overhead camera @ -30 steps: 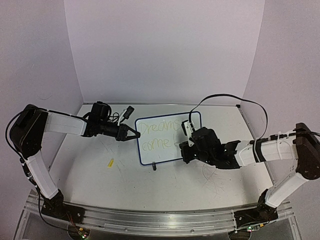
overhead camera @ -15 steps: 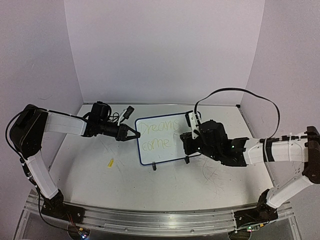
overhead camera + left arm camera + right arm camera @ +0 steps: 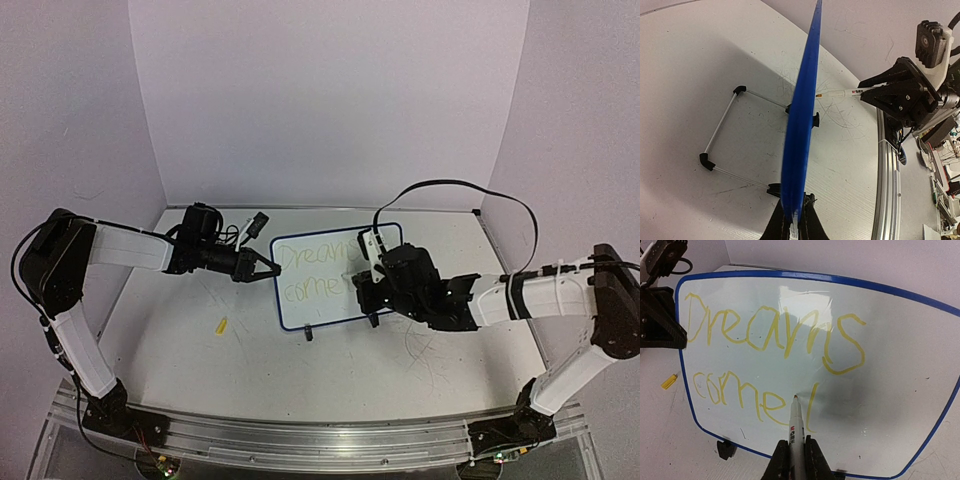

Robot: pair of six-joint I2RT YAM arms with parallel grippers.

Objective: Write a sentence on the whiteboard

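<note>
Writing second line. Right gripper (image 3: 795, 452) clenched on marker (image 3: 796, 422), has shifted leftward along whiteboard (image 3: 900, 390) over last second. Tip now at whiteboard face just left of upright stroke after "come". Sentence (image 3: 770, 335) reads "Dreams come" plus that stroke, so "true" barely begun. Left gripper (image 3: 794, 227) stays pinched on whiteboard's blue edge. Whiteboard upright on wire stand (image 3: 720, 132), mid-table between arms.

Plain pale lilac walls (image 3: 330, 100) enclose a scuffed white tabletop (image 3: 200, 360) edged by an aluminium rail (image 3: 320, 435).
</note>
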